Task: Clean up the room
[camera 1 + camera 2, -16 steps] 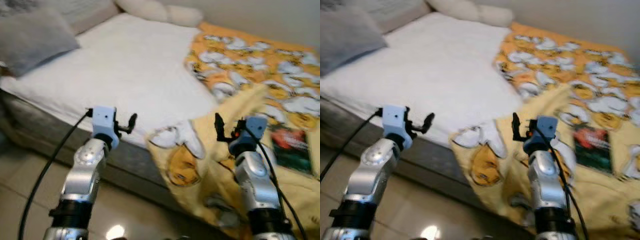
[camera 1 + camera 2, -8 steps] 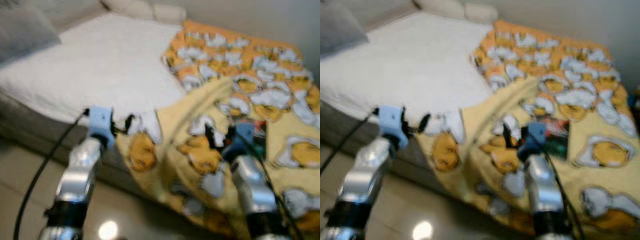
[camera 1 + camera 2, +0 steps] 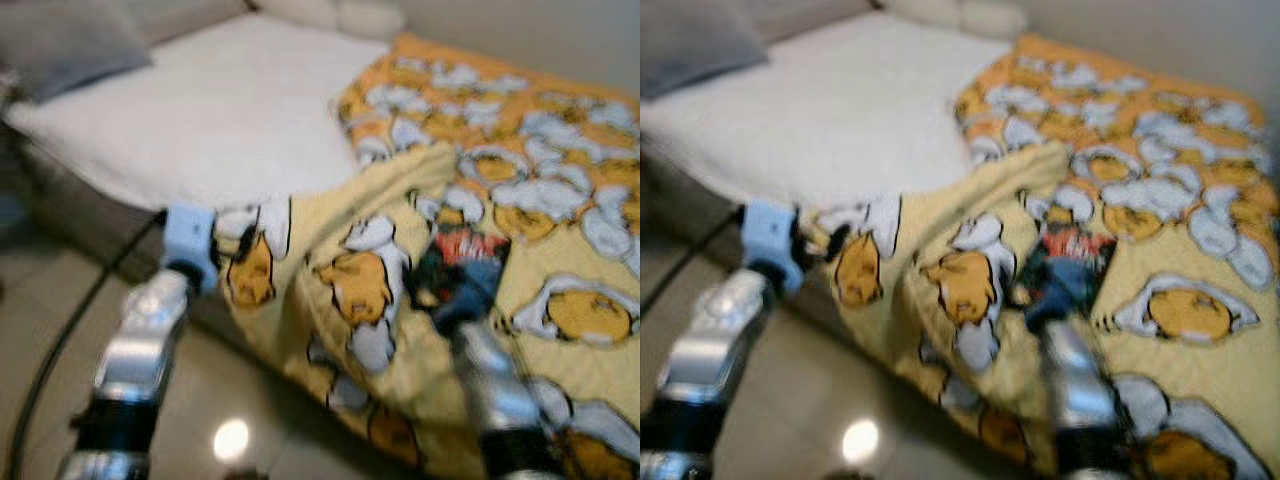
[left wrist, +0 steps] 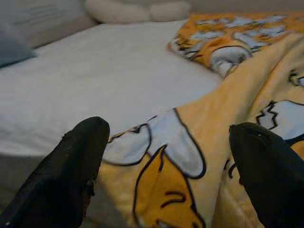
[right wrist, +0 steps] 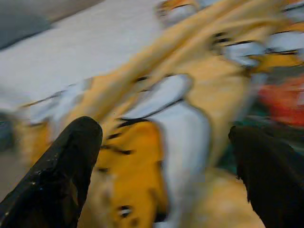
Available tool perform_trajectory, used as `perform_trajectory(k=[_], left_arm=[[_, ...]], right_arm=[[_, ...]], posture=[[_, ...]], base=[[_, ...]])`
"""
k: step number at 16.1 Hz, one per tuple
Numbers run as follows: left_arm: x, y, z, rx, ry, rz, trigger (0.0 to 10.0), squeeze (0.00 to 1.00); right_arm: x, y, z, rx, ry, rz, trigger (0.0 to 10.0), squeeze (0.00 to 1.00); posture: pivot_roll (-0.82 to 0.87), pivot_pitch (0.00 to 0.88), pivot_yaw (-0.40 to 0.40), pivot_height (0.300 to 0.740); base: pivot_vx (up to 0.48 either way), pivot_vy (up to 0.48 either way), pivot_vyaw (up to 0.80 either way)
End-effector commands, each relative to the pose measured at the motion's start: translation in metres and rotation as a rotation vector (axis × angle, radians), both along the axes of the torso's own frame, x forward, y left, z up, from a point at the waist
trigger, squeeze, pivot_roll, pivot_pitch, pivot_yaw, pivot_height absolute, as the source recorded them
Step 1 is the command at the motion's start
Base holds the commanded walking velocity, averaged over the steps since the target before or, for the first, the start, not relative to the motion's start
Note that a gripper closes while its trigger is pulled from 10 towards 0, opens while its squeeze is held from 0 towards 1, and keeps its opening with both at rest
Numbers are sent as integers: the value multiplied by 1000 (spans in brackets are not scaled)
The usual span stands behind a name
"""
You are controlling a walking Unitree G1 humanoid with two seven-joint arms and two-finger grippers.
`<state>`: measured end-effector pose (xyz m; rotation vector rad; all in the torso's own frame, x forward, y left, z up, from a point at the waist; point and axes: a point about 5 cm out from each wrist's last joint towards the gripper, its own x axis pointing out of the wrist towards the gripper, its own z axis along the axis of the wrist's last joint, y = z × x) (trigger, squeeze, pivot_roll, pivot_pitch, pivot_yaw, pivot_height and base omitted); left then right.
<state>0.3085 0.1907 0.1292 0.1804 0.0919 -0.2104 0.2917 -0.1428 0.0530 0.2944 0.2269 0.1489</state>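
A yellow blanket (image 3: 400, 250) printed with white and orange cartoon figures covers the right half of the bed and hangs over its near edge. A dark green and red book-like thing (image 3: 465, 248) lies on it. My left gripper (image 3: 238, 238) is open at the blanket's hanging corner; in the left wrist view its fingers (image 4: 71, 171) stand wide apart before the printed cloth (image 4: 166, 152). My right gripper (image 3: 432, 288), blurred, hovers just short of the book. It is open too, with the blanket (image 5: 161, 123) beyond its fingers (image 5: 57, 175). Neither holds anything.
The left half of the bed is bare white sheet (image 3: 220, 110), with a grey pillow (image 3: 70, 40) at the far left and white pillows (image 3: 340, 14) at the head. Shiny tiled floor (image 3: 40, 340) runs along the bed's grey side (image 3: 90, 215). A black cable (image 3: 60, 350) trails from my left arm.
The whole view has swung and blurred, so the camera moved. The blanket now lies before both grippers; a second ago the left one faced the white sheet's edge.
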Motion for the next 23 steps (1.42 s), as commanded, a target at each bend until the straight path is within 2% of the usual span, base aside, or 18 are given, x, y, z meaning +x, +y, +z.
perform_trajectory(k=[1,3,6,7,8,9,11,19,23], left_arm=[[0,-5,6,14,-8,-36,10000,922],[-1,-5,10,38,1,-52,10000,922],[-2,-13,6,28,17,-74,10000,918],[-6,-17,-7,3,60,-90,10000,804],[-7,-19,-10,4,69,-110,10000,753],[-7,-20,-11,4,70,-116,10000,753],[-4,-21,-11,-25,56,-107,10000,745],[0,-36,-20,-55,62,-136,10000,753],[-3,-39,-21,-63,61,-146,10000,757]], right_arm=[[1,-5,-1,6,-1,-15,10000,0],[2,9,-5,-21,5,69,10000,0],[4,13,-1,-7,-15,76,10000,0],[4,14,-4,3,-5,83,10000,0],[3,13,-5,-5,1,86,10000,0],[3,13,-5,-10,2,88,10000,0],[7,7,-6,-101,20,71,10000,0],[13,-13,-1,-73,20,-45,10000,0],[11,-17,0,-90,12,-50,10000,0]], posture=[[92,0,57,740],[94,0,96,740],[78,0,90,740],[77,0,66,740],[78,0,57,740],[78,0,57,740],[60,0,38,740],[12,0,17,740],[-3,0,8,740]], base=[[0,-480,0],[0,-480,0],[0,-447,0],[0,0,0],[0,0,0],[0,0,0],[0,0,0],[0,0,0],[64,0,0]])
